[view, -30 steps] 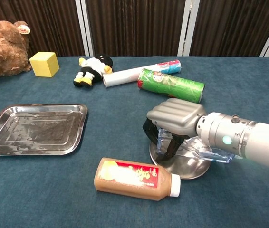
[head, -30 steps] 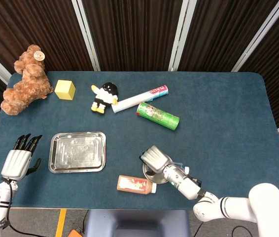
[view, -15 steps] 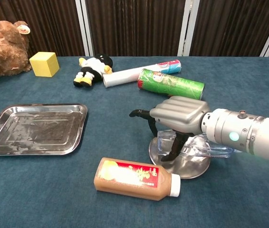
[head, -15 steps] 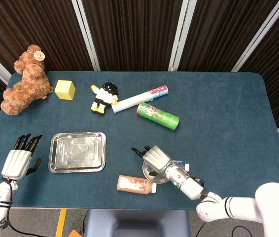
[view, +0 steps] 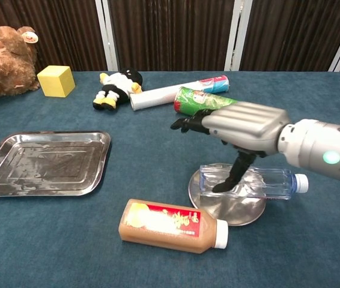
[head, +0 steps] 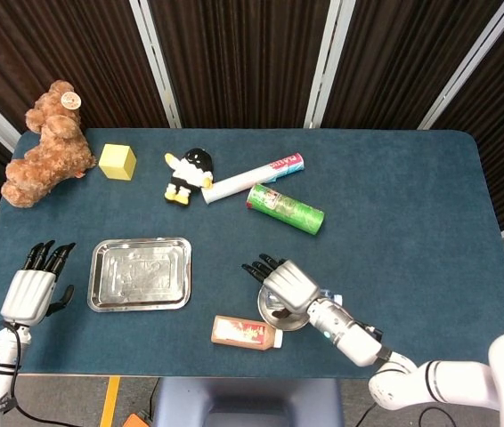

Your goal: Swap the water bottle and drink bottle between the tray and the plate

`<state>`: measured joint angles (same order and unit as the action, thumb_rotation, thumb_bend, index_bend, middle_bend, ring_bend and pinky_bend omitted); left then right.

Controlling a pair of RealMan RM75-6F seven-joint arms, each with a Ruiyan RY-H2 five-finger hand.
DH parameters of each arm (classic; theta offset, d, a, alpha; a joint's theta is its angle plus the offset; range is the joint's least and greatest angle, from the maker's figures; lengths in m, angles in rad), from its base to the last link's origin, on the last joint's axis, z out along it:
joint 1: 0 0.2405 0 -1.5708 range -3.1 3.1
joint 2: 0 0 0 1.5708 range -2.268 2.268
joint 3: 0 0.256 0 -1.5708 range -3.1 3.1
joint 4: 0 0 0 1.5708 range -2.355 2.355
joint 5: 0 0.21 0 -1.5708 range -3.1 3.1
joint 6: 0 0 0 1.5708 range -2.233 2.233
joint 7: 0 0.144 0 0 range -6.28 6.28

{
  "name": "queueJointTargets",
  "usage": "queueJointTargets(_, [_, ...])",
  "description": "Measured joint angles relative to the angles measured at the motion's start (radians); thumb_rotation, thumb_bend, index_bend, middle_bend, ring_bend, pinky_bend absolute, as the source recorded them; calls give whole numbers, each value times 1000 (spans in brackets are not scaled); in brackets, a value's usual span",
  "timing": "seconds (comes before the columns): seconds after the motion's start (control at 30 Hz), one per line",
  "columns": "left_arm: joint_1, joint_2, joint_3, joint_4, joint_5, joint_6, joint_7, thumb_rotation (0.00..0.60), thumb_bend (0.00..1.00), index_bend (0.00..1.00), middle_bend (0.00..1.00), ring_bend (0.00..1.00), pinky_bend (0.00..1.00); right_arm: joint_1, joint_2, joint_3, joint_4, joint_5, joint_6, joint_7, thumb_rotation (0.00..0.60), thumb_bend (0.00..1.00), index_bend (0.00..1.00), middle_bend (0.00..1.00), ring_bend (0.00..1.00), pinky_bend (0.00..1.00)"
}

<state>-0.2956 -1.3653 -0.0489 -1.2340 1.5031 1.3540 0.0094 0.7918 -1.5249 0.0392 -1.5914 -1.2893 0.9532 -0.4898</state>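
Right hand (view: 242,123) spread, empty, above clear plastic water bottle (view: 251,182) lying on round steel plate (view: 218,207) | bottle looked light, slick, crushable; mid-body hold judged best | left hand (head: 31,294) lay idle, fingers apart

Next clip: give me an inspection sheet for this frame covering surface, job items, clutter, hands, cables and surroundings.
Surface: dark blue cloth-covered table.
Job's things: clear plastic water bottle lies on the round metal plate; brown drink bottle with red label lies on the table beside the plate; rectangular steel tray holds nothing.
Clutter: brown teddy bear, yellow cube, penguin toy, white tube, green chip can.
Hands: right hand open above the water bottle; left hand open, left of the tray.
Cables: black cable along the left forearm.
Surroundings: dark curtain behind.
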Motion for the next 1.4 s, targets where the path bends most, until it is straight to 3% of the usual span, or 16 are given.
queueJointTargets(0.23, [-17,18,58,-61,141,23,-49,600,426,0,3,0,82,-209,154,-102,-96,-137,317,71,600,205,0,9,0,210])
queueJointTargets(0.37, [-58,30,98,-129,239,7,-54,600,425,0,0,0,81,-366,205,-161,-64,-220,517,185,600,202,0,1,0,180])
queueJointTargets(0.47, [-89,32,123,-187,287,-28,-46,600,414,0,0,0,80,-462,231,-194,1,-255,598,284,600,202,0,0,0,168])
queueJointTargets(0.67, [-154,18,156,-292,341,-124,-20,600,366,0,0,0,79,-514,278,-205,64,-266,595,436,600,201,0,0,0,168])
queueJointTargets(0.93, [-215,-67,159,-361,333,-269,91,600,358,0,0,0,75,-544,334,-185,58,-299,586,523,600,202,0,0,0,169])
queueJointTargets(1.2, [-257,-170,135,-344,233,-397,168,600,353,0,0,0,72,-555,356,-173,51,-324,553,555,600,202,0,0,0,169])
queueJointTargets(1.4, [-278,-242,110,-293,195,-415,204,600,353,0,0,0,72,-555,364,-164,42,-328,512,561,600,201,0,0,0,169])
